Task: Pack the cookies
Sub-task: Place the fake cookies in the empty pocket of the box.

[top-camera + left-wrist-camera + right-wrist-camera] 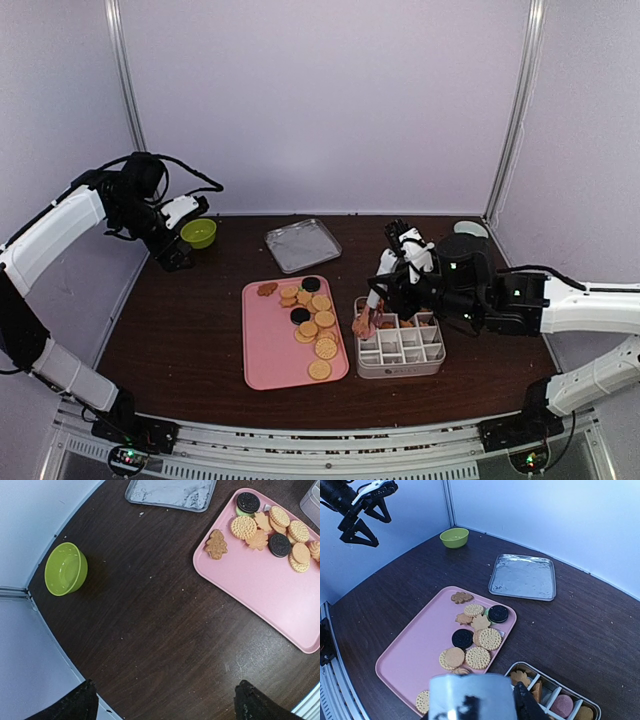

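Your pink tray carries most cookies; a few lie in the divided box, whose label is unreadable. Your left gripper stands wide, empty; your right gripper pinches the tongs.

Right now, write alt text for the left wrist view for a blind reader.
A pink tray holding cookies lies at the right on a dark table. A green bowl stands at the left, a silver tray at the top edge. Black fingertips of the open left gripper show at the bottom corners.
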`<control>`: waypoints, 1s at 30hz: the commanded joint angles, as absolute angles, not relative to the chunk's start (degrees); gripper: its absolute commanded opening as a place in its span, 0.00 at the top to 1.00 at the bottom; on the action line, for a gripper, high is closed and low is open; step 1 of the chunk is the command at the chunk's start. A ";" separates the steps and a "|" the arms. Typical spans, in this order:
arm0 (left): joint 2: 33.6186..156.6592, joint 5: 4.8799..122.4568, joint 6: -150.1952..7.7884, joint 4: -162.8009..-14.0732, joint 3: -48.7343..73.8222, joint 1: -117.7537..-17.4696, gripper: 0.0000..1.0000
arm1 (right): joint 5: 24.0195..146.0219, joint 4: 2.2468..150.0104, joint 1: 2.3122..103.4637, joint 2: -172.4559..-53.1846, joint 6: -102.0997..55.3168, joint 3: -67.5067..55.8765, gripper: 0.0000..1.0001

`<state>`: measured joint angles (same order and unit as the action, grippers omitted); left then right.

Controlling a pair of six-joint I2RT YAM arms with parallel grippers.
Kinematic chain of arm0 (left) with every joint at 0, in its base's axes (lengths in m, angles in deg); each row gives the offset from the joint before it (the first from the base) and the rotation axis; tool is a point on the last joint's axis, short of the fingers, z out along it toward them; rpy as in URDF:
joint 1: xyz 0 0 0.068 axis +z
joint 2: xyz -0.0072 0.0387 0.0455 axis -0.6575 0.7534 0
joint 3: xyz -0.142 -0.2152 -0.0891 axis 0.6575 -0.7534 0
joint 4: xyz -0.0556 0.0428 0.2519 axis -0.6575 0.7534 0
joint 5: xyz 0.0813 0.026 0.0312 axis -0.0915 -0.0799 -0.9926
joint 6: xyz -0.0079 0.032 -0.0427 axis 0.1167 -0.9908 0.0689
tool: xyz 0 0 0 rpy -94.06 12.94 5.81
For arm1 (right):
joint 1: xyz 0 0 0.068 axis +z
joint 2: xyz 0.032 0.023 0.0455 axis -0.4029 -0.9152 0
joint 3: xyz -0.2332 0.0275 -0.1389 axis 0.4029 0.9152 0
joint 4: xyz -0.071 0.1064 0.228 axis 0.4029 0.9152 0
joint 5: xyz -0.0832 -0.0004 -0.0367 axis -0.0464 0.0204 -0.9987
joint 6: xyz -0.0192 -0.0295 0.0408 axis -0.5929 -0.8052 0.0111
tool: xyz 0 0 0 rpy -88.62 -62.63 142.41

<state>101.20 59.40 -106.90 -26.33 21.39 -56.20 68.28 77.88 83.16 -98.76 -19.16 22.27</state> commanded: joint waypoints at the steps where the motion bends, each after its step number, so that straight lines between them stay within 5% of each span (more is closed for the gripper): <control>1: 101.84 60.63 -107.54 -26.92 22.35 -56.22 0.02 | 66.78 76.88 82.78 -95.56 -17.15 23.55 0.76; 11: 102.08 61.41 -107.57 -26.66 22.64 -56.23 0.02 | 67.60 76.62 82.74 -95.26 -15.87 25.19 0.75; 30: 102.35 62.11 -107.57 -26.39 23.38 -56.18 0.02 | 67.40 78.96 82.74 -93.85 -16.84 23.73 0.57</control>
